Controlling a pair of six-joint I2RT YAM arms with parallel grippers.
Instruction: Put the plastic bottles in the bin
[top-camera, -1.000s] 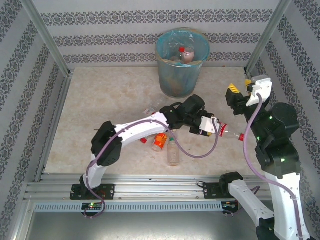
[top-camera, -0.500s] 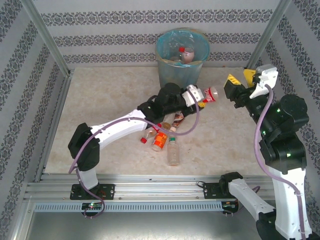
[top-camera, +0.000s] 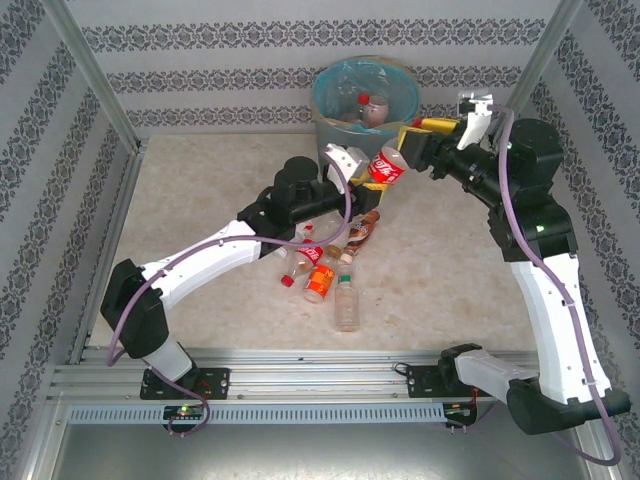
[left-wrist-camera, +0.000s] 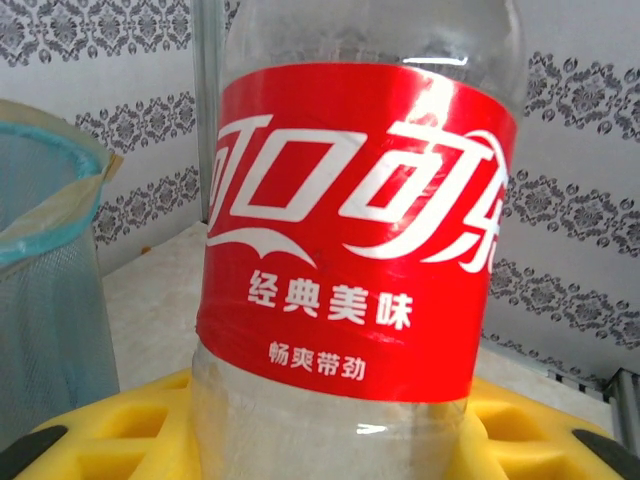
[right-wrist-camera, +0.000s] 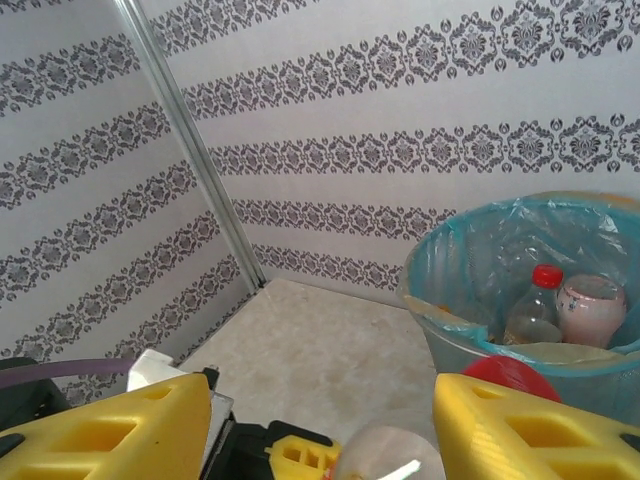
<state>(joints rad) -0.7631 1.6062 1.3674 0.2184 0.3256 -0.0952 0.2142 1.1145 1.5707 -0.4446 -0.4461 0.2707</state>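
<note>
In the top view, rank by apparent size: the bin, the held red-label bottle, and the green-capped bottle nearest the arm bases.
1. bin, clearly largest.
Tied: red-label bottle and green-capped bottle look alike; the red one sits higher, nearer the camera, so no ranking.

- A robot test booth, the kind found in a lab.
- A left arm (top-camera: 200, 255) and a right arm (top-camera: 548, 275), white and black robot arms, are bolted to metal rails (top-camera: 300, 378) at the near edge of a stone-look table (top-camera: 190, 190).
- Bare metal posts (top-camera: 90, 75) stand at the corners.
- Patterned wallpaper panels (top-camera: 300, 38) close in three sides.
</note>
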